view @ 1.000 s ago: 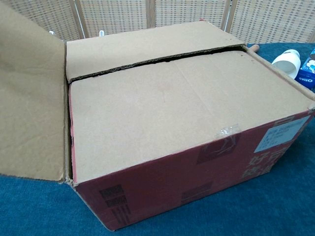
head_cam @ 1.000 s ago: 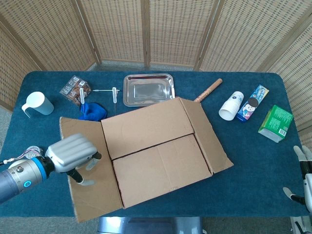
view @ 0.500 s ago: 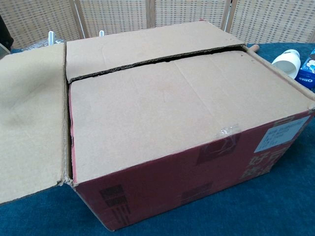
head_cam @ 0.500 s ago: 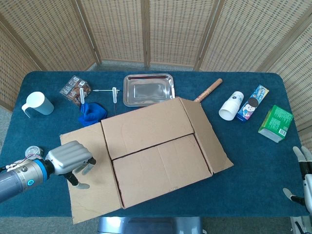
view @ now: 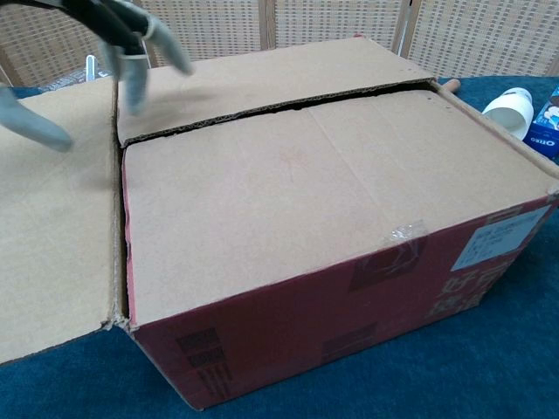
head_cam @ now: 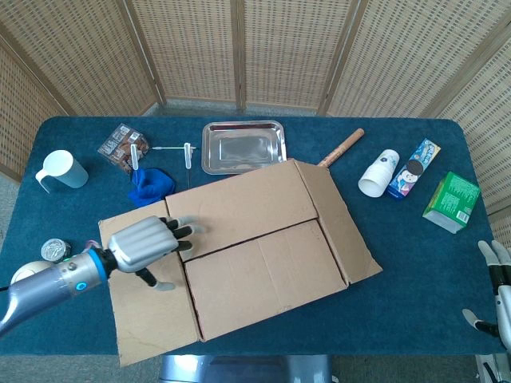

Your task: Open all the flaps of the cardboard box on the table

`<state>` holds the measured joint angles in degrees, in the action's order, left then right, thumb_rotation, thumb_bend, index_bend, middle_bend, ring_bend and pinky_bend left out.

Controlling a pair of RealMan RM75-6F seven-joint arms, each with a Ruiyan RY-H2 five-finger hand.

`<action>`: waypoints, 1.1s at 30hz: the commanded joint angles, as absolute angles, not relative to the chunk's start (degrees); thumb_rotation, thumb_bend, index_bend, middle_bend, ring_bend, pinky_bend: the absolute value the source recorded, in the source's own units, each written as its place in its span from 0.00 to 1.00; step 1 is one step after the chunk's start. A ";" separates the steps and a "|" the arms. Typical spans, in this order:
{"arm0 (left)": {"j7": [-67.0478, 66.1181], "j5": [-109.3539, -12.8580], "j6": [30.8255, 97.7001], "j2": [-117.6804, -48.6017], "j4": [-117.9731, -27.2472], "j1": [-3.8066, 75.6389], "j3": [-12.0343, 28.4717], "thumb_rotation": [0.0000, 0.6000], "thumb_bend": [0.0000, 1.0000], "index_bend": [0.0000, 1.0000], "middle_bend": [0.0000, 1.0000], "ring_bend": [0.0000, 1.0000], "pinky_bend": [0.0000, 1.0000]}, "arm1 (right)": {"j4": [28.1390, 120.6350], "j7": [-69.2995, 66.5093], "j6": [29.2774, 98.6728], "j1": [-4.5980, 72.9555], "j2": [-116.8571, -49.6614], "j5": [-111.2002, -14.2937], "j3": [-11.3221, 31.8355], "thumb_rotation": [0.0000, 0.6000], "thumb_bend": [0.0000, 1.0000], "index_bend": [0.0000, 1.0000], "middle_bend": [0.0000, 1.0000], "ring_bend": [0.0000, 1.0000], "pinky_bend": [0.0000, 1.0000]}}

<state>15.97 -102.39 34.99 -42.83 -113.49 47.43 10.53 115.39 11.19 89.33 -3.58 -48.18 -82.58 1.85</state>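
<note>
Cardboard box [head_cam: 263,255]: side flaps open, top flaps closed. Left hand [head_cam: 144,243] spread, empty, above the left flap [head_cam: 148,307]. Right hand [head_cam: 497,291] partly visible, state unclear.

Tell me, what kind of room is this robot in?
Probably a robot practice room rather than a home. Woven screens wall off a blue-covered table, where a cardboard box sits among unrelated items such as a metal tray, and the left hand reaches over the box.
</note>
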 commanded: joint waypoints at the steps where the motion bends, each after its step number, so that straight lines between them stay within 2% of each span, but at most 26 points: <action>1: 9.11 -98.33 36.51 -48.97 -112.05 48.19 11.95 0.69 0.00 0.30 0.00 0.00 0.18 | 115.37 11.04 89.29 -3.57 -48.09 -82.65 1.81 1.00 0.00 0.00 0.00 0.00 0.00; 7: -0.14 -93.14 37.03 -56.31 -110.83 50.00 12.93 0.70 0.00 0.18 0.00 0.00 0.13 | 115.27 10.44 88.88 -3.44 -47.83 -82.50 1.77 1.00 0.00 0.00 0.00 0.00 0.00; 13: -6.84 -88.51 36.30 -59.86 -110.61 52.49 13.70 0.75 0.00 0.21 0.00 0.00 0.12 | 115.36 10.11 88.72 -3.42 -47.63 -82.59 1.67 1.00 0.00 0.00 0.00 0.00 0.00; 18: -12.73 -83.11 35.21 -62.37 -110.50 54.90 14.03 0.76 0.00 0.22 0.00 0.00 0.12 | 115.39 9.81 88.56 -3.40 -47.48 -82.60 1.59 1.00 0.00 0.00 0.00 0.00 0.00; 19: -13.81 -82.08 35.40 -62.89 -110.45 55.20 14.08 0.77 0.00 0.21 0.00 0.00 0.12 | 115.40 9.75 88.54 -3.40 -47.44 -82.63 1.57 1.00 0.00 0.00 0.00 0.00 0.00; 25: -21.42 -75.45 37.22 -66.67 -109.40 57.58 14.08 0.98 0.00 0.06 0.00 0.00 0.11 | 115.40 9.07 88.44 -3.43 -47.15 -82.79 1.44 1.00 0.00 0.00 0.00 0.00 0.00; 29: -26.96 -71.79 38.47 -68.43 -108.62 59.64 13.65 1.00 0.00 0.00 0.00 0.00 0.11 | 115.41 8.50 88.34 -3.42 -46.91 -82.89 1.39 1.00 0.00 0.00 0.00 0.00 0.00; 33: -30.90 -69.31 40.05 -69.62 -108.12 61.03 13.12 1.00 0.00 0.00 0.00 0.00 0.11 | 115.36 7.86 88.30 -3.43 -46.64 -82.89 1.39 1.00 0.00 0.00 0.00 0.00 0.00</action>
<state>-29.07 -70.92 38.99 -68.64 -108.62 59.93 13.52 115.37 7.89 88.30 -3.43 -46.68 -82.90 1.39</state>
